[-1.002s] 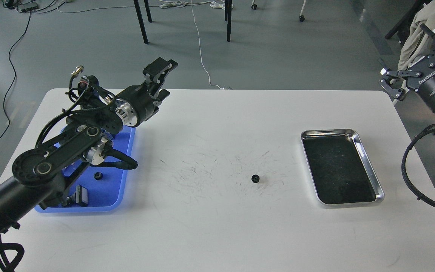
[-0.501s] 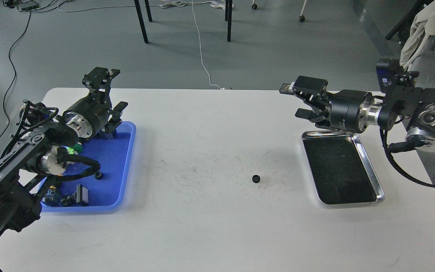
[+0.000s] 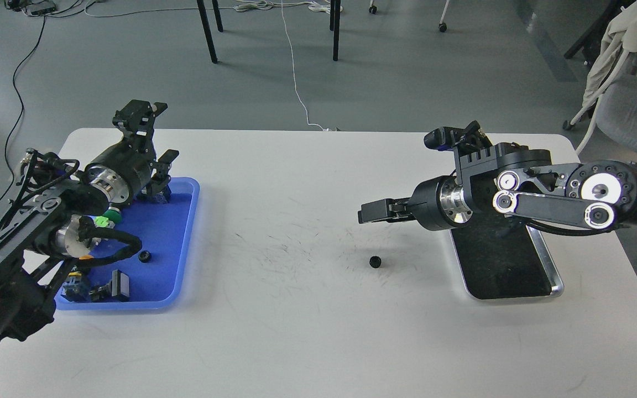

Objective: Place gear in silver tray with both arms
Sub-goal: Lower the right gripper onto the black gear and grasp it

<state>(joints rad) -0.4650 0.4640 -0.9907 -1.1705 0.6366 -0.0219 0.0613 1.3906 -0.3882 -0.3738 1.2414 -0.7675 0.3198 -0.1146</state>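
Gear: was lying loose on the table, mid-surface, left of the silver tray and apart from it.
Silver tray: no gear was seen in the uncovered part; the far part was hidden by the right arm.
Right gripper: was held above and just behind the gear, nothing gripped; finger spread could not be told.
Left gripper: was spread wide, empty, over the blue tray.
Progress: nothing was placed; grasp, carry and release were judged outstanding.

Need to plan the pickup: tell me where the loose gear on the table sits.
In the head view the gear lies on the white table, right of centre, between the blue tray and silver tray, below the right gripper.
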